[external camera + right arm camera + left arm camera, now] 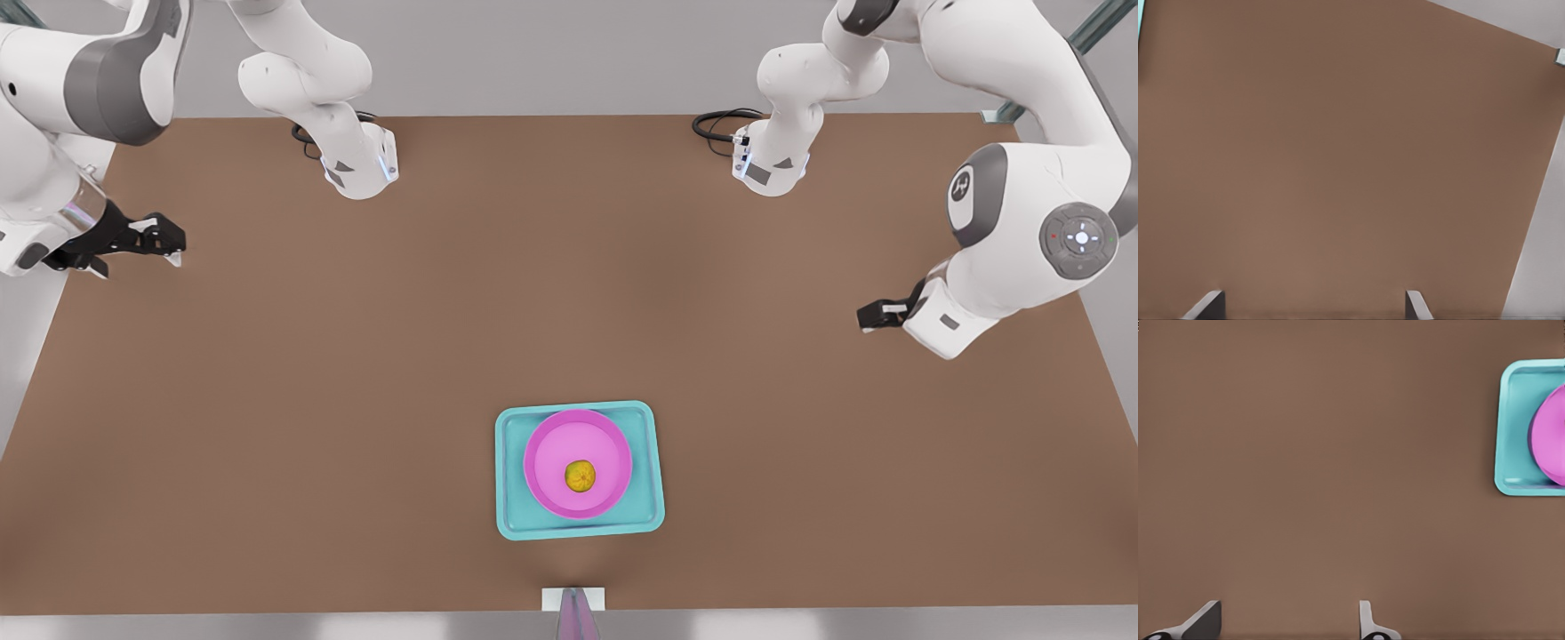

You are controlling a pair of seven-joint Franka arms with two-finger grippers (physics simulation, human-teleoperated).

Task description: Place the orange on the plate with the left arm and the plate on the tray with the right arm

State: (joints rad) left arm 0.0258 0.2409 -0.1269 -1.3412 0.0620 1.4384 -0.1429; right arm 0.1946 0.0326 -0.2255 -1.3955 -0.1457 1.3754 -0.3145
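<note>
The orange (pixel 580 476) rests on the floor of the pink plate (pixel 536 449), a little off its centre. The plate sits inside the teal tray (pixel 510 480) near the table's front edge. My left gripper (pixel 138 263) hovers open and empty at the front view's far left, well away from the tray. In the left wrist view its fingertips (pixel 1205 621) stand wide apart, with the tray (pixel 1513 427) and part of the plate (pixel 1548 437) far off. My right gripper (pixel 877 316) hangs open and empty at the front view's right (pixel 1311 305), partly hidden by its arm.
Both arm bases (pixel 360 169) (pixel 772 164) stand at the back of the brown table, each with a black cable (pixel 716 124) beside it. A small white block (pixel 573 599) sits at the front edge below the tray. The table's side edge (pixel 1538 220) runs near the right gripper.
</note>
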